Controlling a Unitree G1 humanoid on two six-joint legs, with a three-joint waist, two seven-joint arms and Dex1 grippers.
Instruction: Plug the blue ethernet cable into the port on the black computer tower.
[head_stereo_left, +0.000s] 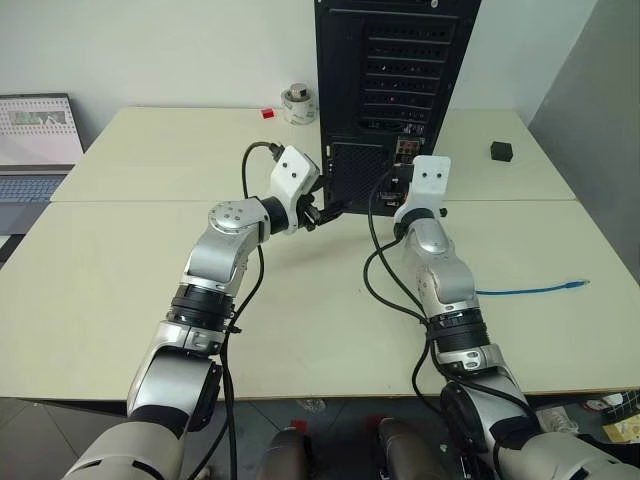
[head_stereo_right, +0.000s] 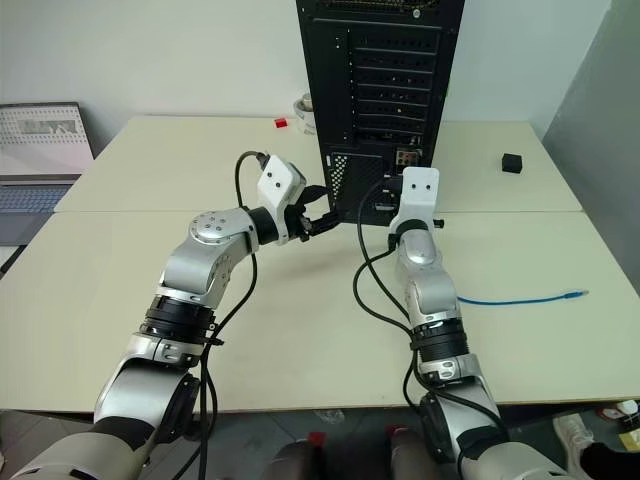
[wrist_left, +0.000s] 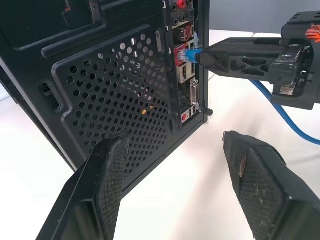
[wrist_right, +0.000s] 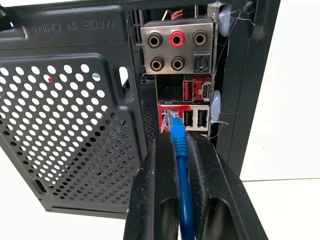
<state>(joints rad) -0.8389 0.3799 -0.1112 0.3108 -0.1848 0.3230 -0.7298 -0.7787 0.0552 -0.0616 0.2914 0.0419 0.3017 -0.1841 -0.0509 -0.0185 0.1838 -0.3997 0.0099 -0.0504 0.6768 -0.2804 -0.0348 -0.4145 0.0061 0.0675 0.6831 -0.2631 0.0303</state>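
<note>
The right gripper (wrist_right: 181, 150) is clenched on the blue ethernet cable (wrist_right: 179, 142) just behind its clear plug (wrist_right: 171, 120), and the plug tip sits at the mouth of the red-framed network port (wrist_right: 168, 116) on the rear connector strip of the black computer tower (head_stereo_left: 395, 70). From the right wrist view the plug looks partly entered but not clearly seated; whether the latch has caught cannot be told.

The left gripper (wrist_left: 180, 185) stands released, empty, its two fingers level and close beside the tower's mesh grille (wrist_left: 120, 95) without touching it. The slack of the cable trails back over the worktop (head_stereo_left: 120, 270) to its free end (head_stereo_left: 573, 285), well apart from the tower.

To finish this step well, I judge the push should run straight along the port's axis, with the plug kept square to the opening. The cable appears slightly canted between the fingers, so a small correction before pressing would help; forcing it at an angle could bend the contacts or jam the plug against the USB sockets (wrist_right: 196, 119) just beside it. The tower stands free on the worktop and may slide back under pressure, so the idle left gripper could brace the case. Pressing should be gentle and steady. The grip so near the plug is good, since the cord is limp and would buckle if held farther back.
</note>
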